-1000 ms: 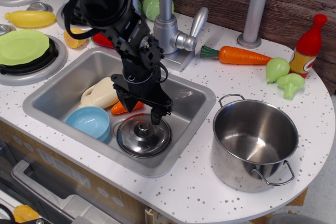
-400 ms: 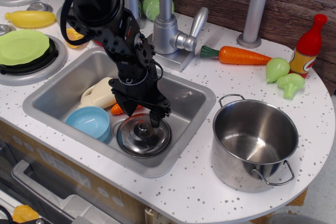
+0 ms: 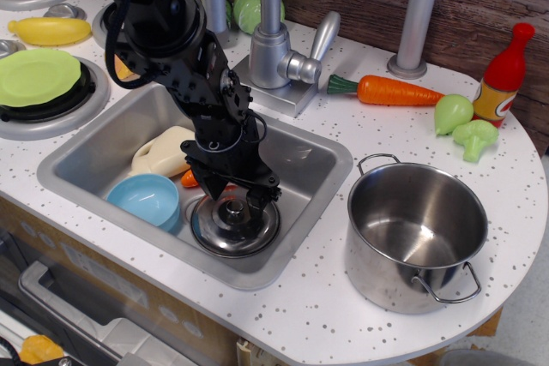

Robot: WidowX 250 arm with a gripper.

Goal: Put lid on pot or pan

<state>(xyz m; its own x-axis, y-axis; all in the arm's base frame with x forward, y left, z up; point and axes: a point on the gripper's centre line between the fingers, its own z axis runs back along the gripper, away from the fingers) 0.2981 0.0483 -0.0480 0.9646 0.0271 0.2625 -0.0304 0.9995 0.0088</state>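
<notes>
Your gripper [image 3: 233,205] is down inside the sink [image 3: 111,130], directly over the lid [image 3: 235,224]. The jaws are spread apart, one on either side of the lid's small central knob; the frame does not show them pressing on it, so record them as released.

The lid lies flat on the sink floor at the front right, knob up. Just to its left sits a blue bowl [image 3: 146,198], rims near or touching; you cannot tell which. Behind the bowl a cream jug [image 3: 159,153] lies on its side, and an orange toy piece [image 3: 190,179] shows between jug and arm.

The pot [image 3: 417,236] stands upright and uncovered on the speckled tabletop [image 3: 343,315], to the right of the sink and well apart from the lid, one wire handle toward the back, one toward the front.

Further back on the tabletop: a carrot [image 3: 390,91], a red bottle [image 3: 503,75], a pale green pear [image 3: 453,112] and broccoli [image 3: 474,138]. The faucet [image 3: 273,40] rises behind the sink. At left, a green plate [image 3: 36,76] rests on a burner.
</notes>
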